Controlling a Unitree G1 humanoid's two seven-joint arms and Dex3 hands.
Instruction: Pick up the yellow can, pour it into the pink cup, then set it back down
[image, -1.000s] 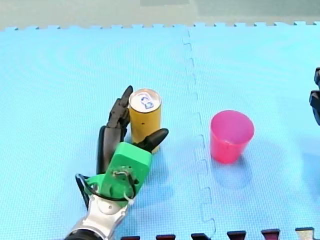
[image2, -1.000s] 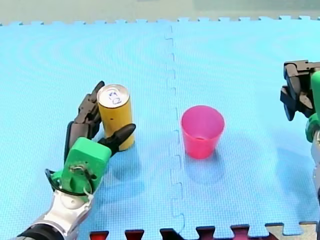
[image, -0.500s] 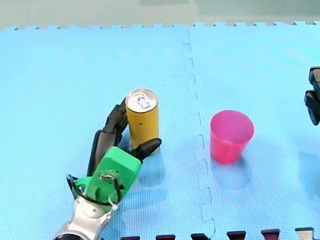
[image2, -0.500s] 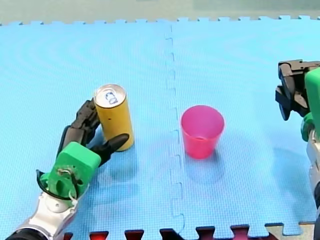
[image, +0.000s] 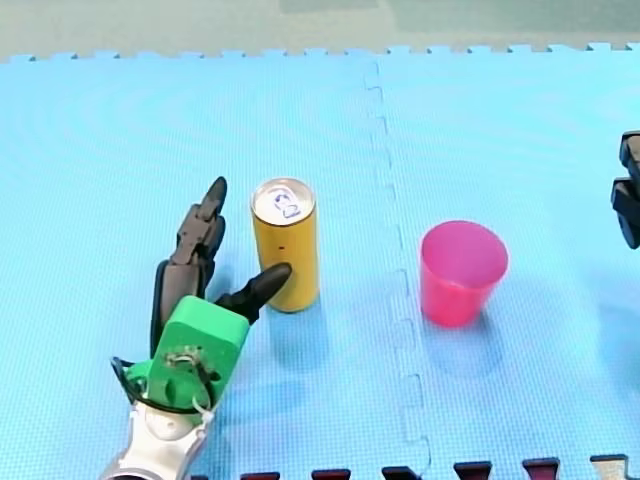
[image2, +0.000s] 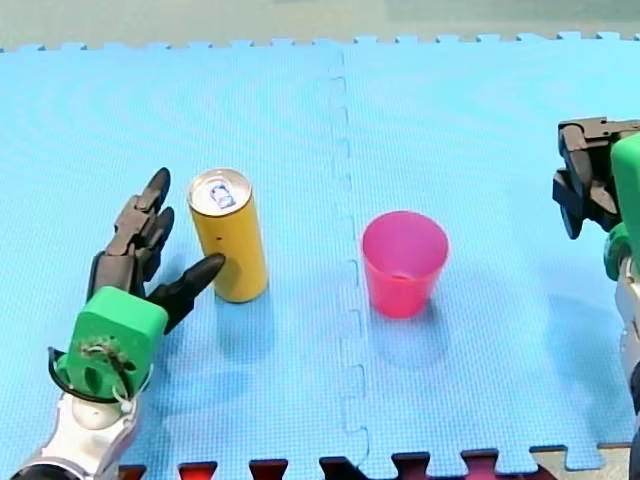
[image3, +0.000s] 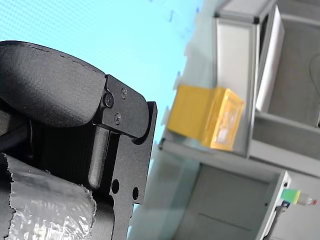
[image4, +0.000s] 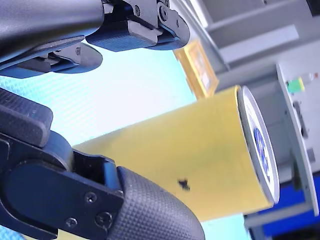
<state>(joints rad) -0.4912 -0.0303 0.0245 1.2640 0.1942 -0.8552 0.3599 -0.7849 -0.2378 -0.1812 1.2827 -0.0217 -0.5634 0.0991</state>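
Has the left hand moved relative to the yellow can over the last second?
Yes. The left hand has shifted left, away from the yellow can and the mat seam.

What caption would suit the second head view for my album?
Left hand open beside the upright yellow can; pink cup stands apart; right hand over the blue mat's right side.

two downward head views, two wrist close-ups

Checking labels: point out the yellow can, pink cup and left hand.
yellow can (image: 286, 255), first head view, side wall
pink cup (image: 462, 278), first head view, outer wall
left hand (image: 192, 322), first head view, green palm
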